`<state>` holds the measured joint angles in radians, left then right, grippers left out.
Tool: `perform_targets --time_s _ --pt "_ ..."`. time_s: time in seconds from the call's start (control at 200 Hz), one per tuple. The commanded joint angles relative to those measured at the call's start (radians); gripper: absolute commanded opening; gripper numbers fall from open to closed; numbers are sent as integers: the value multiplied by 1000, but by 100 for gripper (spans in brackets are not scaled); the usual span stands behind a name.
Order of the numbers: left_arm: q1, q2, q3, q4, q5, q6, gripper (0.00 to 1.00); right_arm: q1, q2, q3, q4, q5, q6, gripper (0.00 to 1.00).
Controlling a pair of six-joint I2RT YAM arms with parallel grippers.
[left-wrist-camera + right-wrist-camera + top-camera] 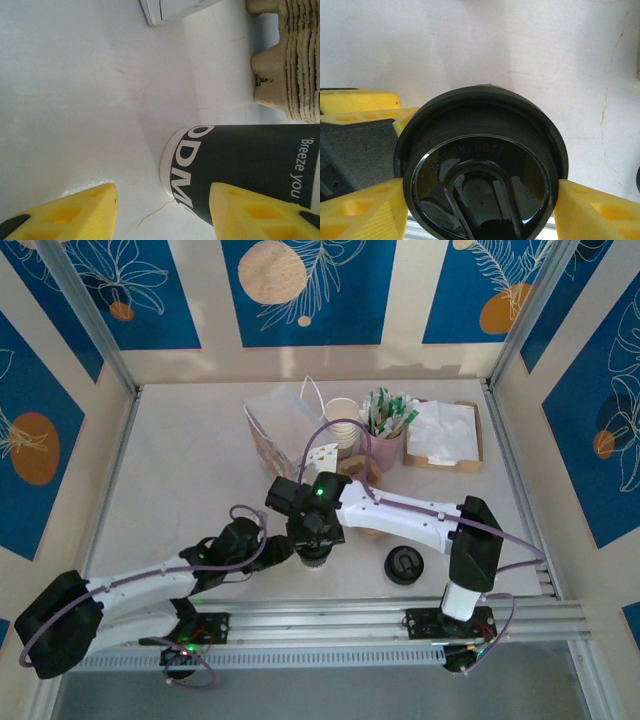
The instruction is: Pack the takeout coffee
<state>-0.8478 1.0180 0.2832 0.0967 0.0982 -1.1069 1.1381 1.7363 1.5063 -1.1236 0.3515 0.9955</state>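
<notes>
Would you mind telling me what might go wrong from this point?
The right end effector straddles the lid, so squeezing or lifting there might pop it off the coffee. The left end effector brackets the coffee off-centre; closing could shove or tip it. Both sit close together and might collide.

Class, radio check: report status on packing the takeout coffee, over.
Left gripper open beside takeout coffee. Right gripper straddling its lid, grip unclear. Coffee upright on table. Left gripper crowds it.
</notes>
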Motion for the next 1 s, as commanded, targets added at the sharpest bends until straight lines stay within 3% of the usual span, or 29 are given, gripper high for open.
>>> perform_targets --time_s 0.0,0.61,0.815,0.995 --pt "-14 -44 4 -71 -41 37 52 14 74 -31 -113 -13 20 70" --pt "-14 -224 58 -309 -118 113 51 13 138 -29 -139 -36 7 65" --pt "-13 -202 99 -273 -41 183 51 3 134 -60 -95 -77 -5 65" --pt "-13 -164 84 -187 9 137 50 -13 133 -95 -85 -101 -14 64"
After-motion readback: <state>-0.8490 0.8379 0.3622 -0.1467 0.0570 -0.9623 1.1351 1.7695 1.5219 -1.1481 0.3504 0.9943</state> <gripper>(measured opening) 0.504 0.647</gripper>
